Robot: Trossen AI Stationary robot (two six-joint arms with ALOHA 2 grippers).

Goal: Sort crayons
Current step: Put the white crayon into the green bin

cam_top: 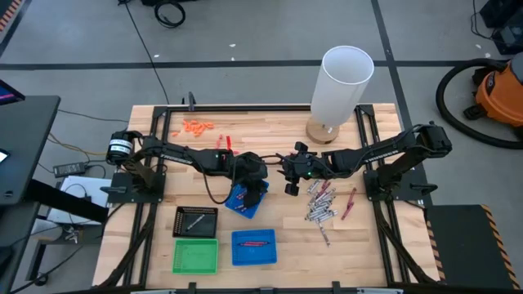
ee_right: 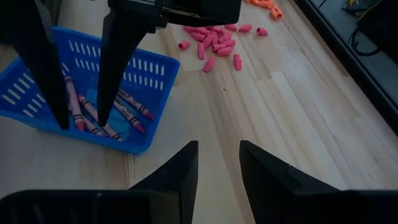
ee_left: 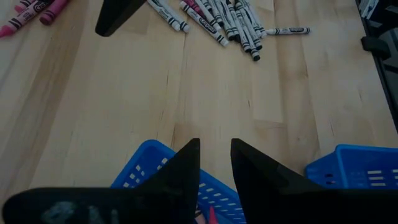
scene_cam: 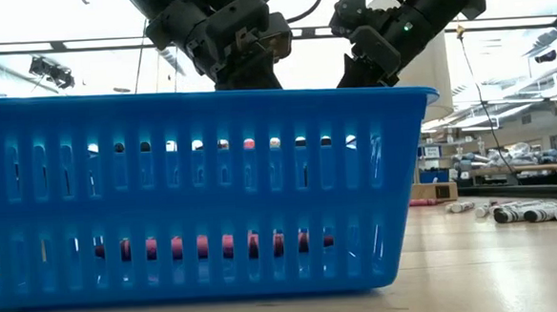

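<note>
A blue basket (scene_cam: pixel 204 193) holds red crayons (ee_right: pixel 102 115) beneath the left gripper (ee_right: pixel 84 124), its fingers parted and empty.

White cylinder (cam_top: pixel 346 82), orange vacuum (cam_top: pixel 500 88) (off-table), green tray (cam_top: pixel 196 256), black tray (cam_top: pixel 196 222)

We see a pale wooden surface (cam_top: pixel 270 139). On it lie loose crayons (cam_top: pixel 320 204), four small trays (cam_top: pixel 253 247) and a white cylinder (cam_top: pixel 343 86).

Dark jointed arms, tapered black fingers (ee_right: pixel 183 165)
</note>
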